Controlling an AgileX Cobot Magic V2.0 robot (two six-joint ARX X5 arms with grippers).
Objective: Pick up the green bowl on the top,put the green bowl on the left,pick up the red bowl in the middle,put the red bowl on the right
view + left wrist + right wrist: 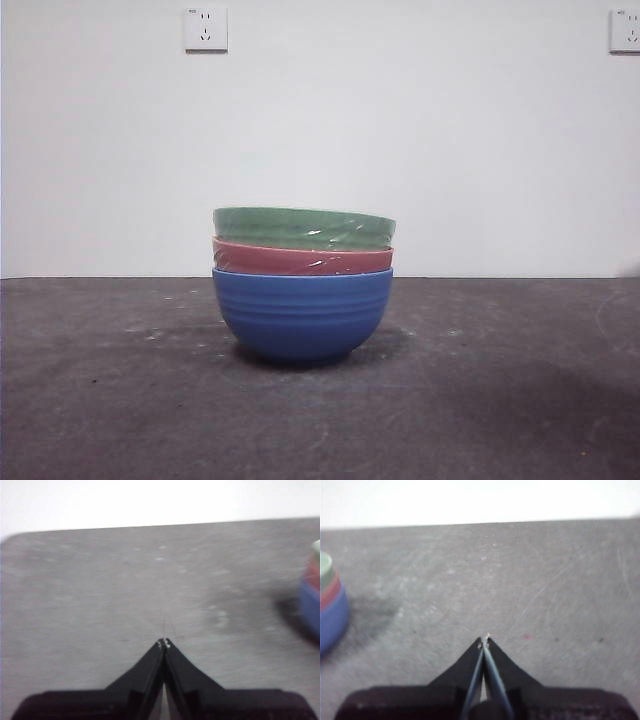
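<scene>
Three bowls stand nested in one stack at the middle of the table in the front view. The green bowl is on top, the red bowl sits under it, and a blue ribbed bowl is at the bottom. My left gripper is shut and empty over bare table, with the stack at the edge of its view: green bowl, red bowl. My right gripper is shut and empty too, with the stack at its view's edge: green bowl, red bowl. Neither gripper shows in the front view.
The grey table stretches to both sides of the stack. A white wall with two sockets stands behind it. The blue bowl also shows in the left wrist view and the right wrist view.
</scene>
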